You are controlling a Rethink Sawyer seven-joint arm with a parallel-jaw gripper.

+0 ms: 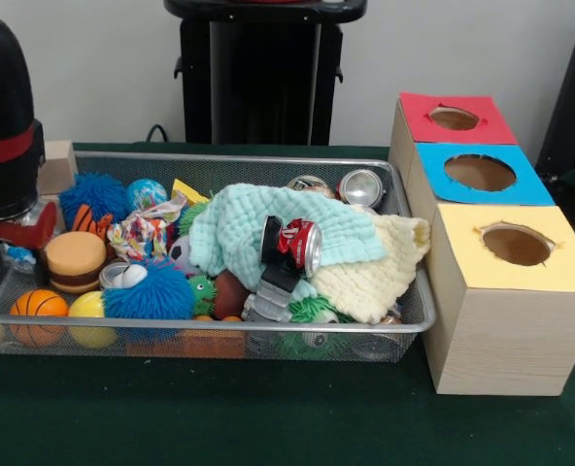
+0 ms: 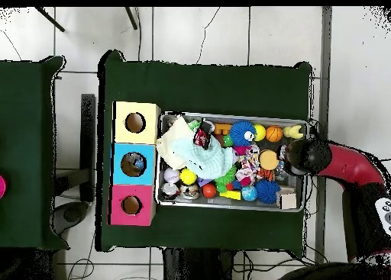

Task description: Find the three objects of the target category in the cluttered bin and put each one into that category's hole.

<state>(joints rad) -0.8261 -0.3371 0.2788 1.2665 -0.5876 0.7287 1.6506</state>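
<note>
Yellow-topped box [image 1: 509, 301] nearest, cluttered bin [image 1: 210, 330] beside, end effector [image 1: 11, 233] state unclear.

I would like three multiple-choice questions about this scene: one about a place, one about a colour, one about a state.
1. Where does the red soda can lie?
A. on the mint cloth in the basket
B. on the yellow box
C. on the green table

2. Which colour is the top of the middle box?
A. red
B. blue
C. yellow

3. How is the cream cloth placed?
A. folded flat beside the boxes
B. draped over the rim of the wire basket
C. stuffed into a hole

Answers:
1 A: the can rests on the mint cloth.
2 B: blue paper lies between the red and yellow tops.
3 B: its corner hangs over the rim nearest the boxes.
</note>
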